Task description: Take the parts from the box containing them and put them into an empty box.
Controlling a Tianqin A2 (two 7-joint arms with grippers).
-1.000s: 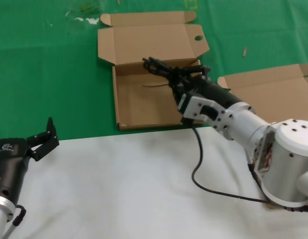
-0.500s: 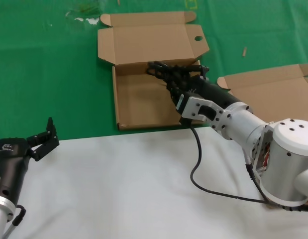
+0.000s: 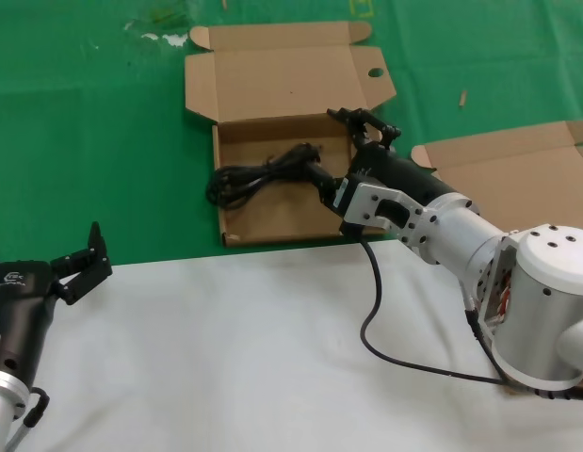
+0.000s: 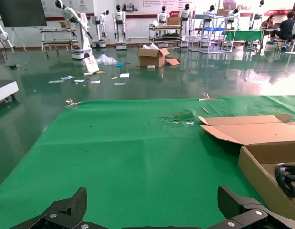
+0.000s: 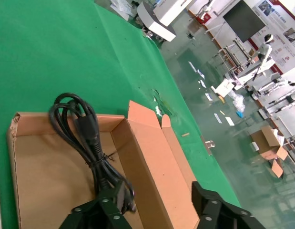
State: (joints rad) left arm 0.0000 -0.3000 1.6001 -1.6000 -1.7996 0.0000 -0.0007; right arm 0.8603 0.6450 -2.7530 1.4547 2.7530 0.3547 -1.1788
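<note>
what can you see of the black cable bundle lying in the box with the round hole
The black power cable is a thin, glossy cord coiled into a long bundle, cinched near its middle by a tie. It lies flat in the shallow cardboard box, its looped end draped over the box's left wall and its plug end toward the right gripper. That gripper hangs open just beside it, apparently not gripping it. The left gripper waits far off, open.

A black coiled cable (image 3: 263, 176) is draped over the holed box's (image 3: 272, 212) left wall, left of the right claw (image 3: 340, 156).
</note>
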